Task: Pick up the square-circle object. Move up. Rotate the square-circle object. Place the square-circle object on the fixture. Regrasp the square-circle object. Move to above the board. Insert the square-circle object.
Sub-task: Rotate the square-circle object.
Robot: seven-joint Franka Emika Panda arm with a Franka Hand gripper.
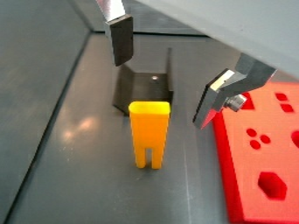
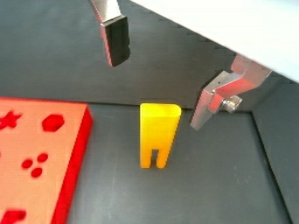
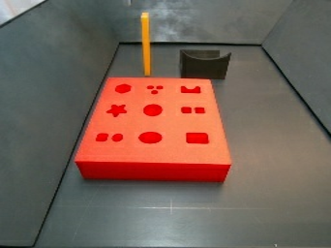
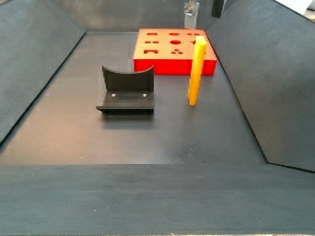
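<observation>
Count: one square-circle object (image 3: 146,44), one fixture (image 3: 204,63), one board (image 3: 155,124), one gripper (image 1: 169,72).
Peg: stands upright on the floor, beside board and fixture, touching neither.
Gripper: above the peg, jaws wide apart, nothing between the fingers (image 2: 114,41).
View difference: a wrist view shows the fixture (image 1: 146,87); its partner does not. Both show the peg's slotted end.
Cut off: a side view catches only the fingertips (image 4: 191,15) at the frame edge.
</observation>
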